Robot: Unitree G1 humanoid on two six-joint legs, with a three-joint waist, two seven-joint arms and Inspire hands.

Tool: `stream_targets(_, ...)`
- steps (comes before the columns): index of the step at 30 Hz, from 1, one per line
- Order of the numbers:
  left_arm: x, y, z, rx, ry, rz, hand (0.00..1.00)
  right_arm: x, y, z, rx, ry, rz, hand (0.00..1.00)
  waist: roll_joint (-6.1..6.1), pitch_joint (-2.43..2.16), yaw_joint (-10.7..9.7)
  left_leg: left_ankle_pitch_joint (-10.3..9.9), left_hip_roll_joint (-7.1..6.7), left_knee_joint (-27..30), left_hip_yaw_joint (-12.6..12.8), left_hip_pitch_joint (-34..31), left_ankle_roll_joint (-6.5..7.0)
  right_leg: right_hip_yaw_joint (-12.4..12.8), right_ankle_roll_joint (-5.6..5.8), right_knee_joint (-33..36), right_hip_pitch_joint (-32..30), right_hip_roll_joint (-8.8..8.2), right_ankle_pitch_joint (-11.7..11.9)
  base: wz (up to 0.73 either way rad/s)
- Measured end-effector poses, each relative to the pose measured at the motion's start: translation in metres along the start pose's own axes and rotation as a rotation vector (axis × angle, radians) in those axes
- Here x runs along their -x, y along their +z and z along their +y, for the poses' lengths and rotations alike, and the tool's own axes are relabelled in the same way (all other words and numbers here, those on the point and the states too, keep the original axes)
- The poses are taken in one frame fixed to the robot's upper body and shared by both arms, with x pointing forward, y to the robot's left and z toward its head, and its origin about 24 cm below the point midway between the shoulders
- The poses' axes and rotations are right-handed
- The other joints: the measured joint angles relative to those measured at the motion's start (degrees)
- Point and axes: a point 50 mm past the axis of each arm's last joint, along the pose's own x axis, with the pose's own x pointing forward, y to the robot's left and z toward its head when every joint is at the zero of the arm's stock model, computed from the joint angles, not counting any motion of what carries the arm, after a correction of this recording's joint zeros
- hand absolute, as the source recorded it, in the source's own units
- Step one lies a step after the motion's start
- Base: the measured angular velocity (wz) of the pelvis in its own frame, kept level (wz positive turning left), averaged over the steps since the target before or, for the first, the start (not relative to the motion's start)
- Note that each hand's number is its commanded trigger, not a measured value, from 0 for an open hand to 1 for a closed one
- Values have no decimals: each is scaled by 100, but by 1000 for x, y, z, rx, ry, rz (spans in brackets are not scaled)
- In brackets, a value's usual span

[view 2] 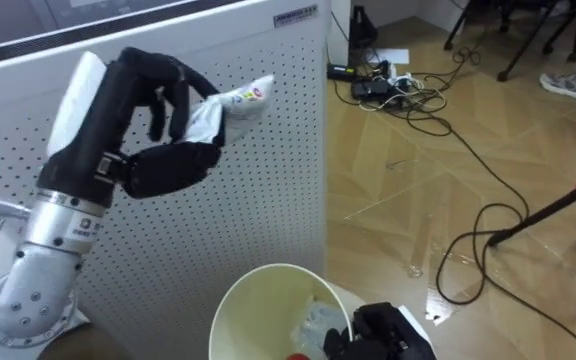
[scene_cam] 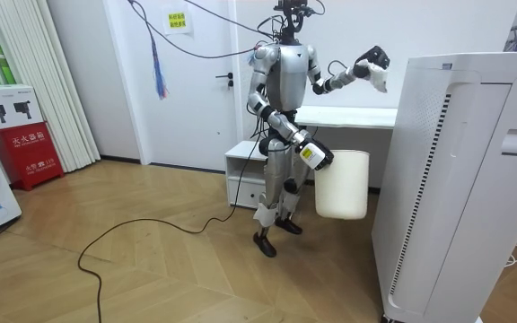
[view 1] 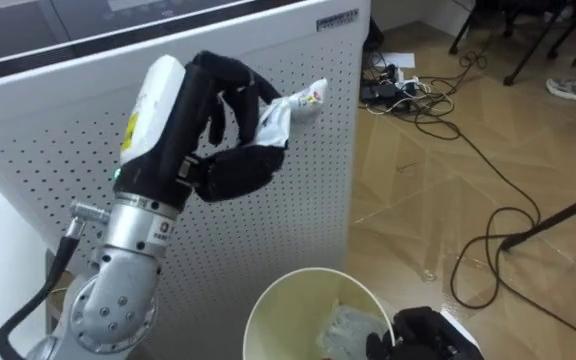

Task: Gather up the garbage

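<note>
Fingers (view 1: 220, 85) of the left hand (view 1: 230, 168) are curled, thumb closed underneath, pinching a crumpled white wrapper (view 1: 286, 110). The wrapper is thin, creased film; one twisted end with a bit of colour print sticks out past the fingertips. The hand is raised in front of the white perforated panel (view 1: 48, 150), a flat sheet with a regular grid of small holes. It is high above the bin (view 1: 268, 300) and off to its left.

The bin is a round, smooth cream plastic tub with its mouth open upward. Inside lies crumpled clear plastic (view 1: 353, 325), wrinkled and glossy.

The right hand (view 1: 430, 335) sits on the bin's rim at the near right. It reads as a dark lump there; I can't tell how its fingers are set.

In the room view the robot stands upright on glossy wood plank flooring (scene_cam: 151, 269), just beside the tall boxy white appliance (scene_cam: 456, 179). The bin (scene_cam: 341, 184) hangs clear of the floor at its side.

Loose black cables (view 1: 418, 100) are tangled on the floor past the panel's edge.
</note>
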Motion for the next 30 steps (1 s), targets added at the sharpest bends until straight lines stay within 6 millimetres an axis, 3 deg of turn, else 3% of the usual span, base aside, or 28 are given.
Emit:
stream_targets(7,38,-20,-31,91,-188,135,100,-1,2,-1,3,-9,-17,100,-128,26,46,5,-8,68,-39,-101,8,-70,6,-2,-50,-16,-4,3)
stream_targets(19,69,-63,-59,121,-444,356,100,-17,22,-6,29,-9,-57,100,-147,42,4,70,-56,222,-140,-668,89,-225,6,111,-527,-122,-2,6)
stream_targets(26,88,-78,-78,144,-548,451,100,-18,10,-1,55,13,-18,100,-136,47,-57,70,-53,253,-171,-717,88,-251,7,88,-518,-118,-2,3)
stream_targets(27,91,-77,-81,152,-570,454,86,-18,7,-1,57,14,-10,100,-134,48,-84,70,-57,253,-185,-742,88,-249,7,78,-532,-120,-2,4)
stream_targets(28,93,-76,-85,160,-588,454,17,-18,6,-1,57,12,-5,100,-134,48,-84,70,-58,250,-184,-758,88,-244,7,78,-555,-120,-2,0)
stream_targets(29,94,-76,-86,163,-596,454,0,-18,6,-1,57,12,-5,100,-134,47,-86,70,-58,250,-183,-770,88,-243,7,79,-570,-120,-2,-4)
stream_targets(30,94,-75,-87,169,-606,452,0,-18,6,-2,58,11,-6,100,-134,48,-91,71,-58,250,-182,-802,88,-241,7,79,-608,-120,-2,0)
